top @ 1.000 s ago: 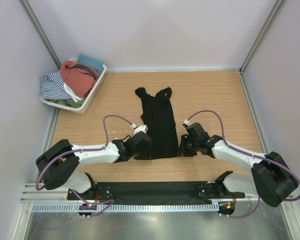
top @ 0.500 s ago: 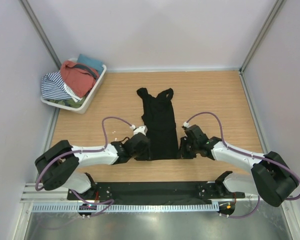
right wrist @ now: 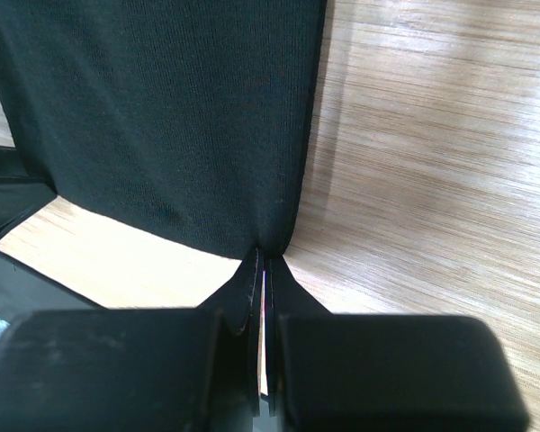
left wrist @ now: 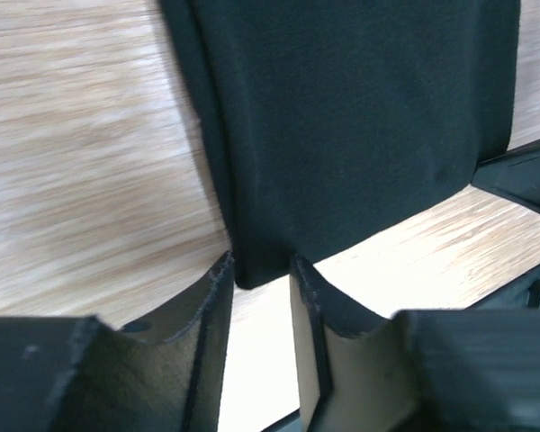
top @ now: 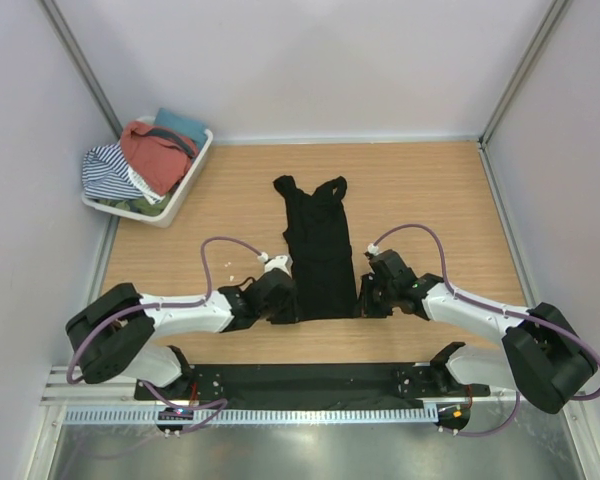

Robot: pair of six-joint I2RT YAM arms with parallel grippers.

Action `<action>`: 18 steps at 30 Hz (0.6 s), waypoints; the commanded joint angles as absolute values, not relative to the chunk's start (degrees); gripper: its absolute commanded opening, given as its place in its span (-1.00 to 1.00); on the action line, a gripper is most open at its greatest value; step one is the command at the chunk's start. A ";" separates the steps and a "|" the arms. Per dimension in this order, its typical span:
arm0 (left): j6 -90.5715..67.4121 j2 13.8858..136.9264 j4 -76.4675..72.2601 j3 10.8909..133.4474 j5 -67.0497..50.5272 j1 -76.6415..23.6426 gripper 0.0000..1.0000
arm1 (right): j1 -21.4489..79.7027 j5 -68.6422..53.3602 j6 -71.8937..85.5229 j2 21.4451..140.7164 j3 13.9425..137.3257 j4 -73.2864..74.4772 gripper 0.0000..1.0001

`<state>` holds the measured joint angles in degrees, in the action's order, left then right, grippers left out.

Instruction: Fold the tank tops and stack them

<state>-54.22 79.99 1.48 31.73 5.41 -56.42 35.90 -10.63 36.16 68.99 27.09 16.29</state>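
black cloth tank top [top: 320, 250]: spread lengthwise, flat on the wooden desk [top: 430, 200], straps at the far end, hem nearest.
rust-red cloth tank top [top: 152, 155]: crumpled, dark strap edging showing, atop clothes in the white plastic basket [top: 190, 180].

The tank top [top: 318, 255] lies flat mid-surface [top: 430, 200], straps toward the far side; the basket [top: 192, 175] of clothes [top: 150, 155] sits at the far-left corner.

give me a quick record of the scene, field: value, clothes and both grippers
on table: black tank top, spread lengthwise, straps at far end
left gripper: open, jaws either side of its near left hem corner
right gripper: shut on its near right hem corner
white basket: far left of table, holds rust-red tank top and other clothes
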 commanded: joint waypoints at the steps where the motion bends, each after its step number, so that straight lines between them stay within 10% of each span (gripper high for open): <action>1: -53.97 83.40 2.55 31.81 4.31 -56.78 -0.38 | 36.21 -9.93 36.56 67.76 26.98 15.38 -0.97; 6: -53.53 84.90 2.72 33.13 3.25 -56.78 -0.99 | 36.82 -10.02 36.30 67.24 28.03 16.34 -0.98; 18: -53.53 73.84 16.87 34.80 1.06 -57.74 -1.00 | 41.31 -6.51 36.74 57.31 33.30 29.87 -0.97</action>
<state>-54.00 77.71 9.65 33.23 2.26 -57.30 40.69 -8.43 36.29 60.31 28.93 25.32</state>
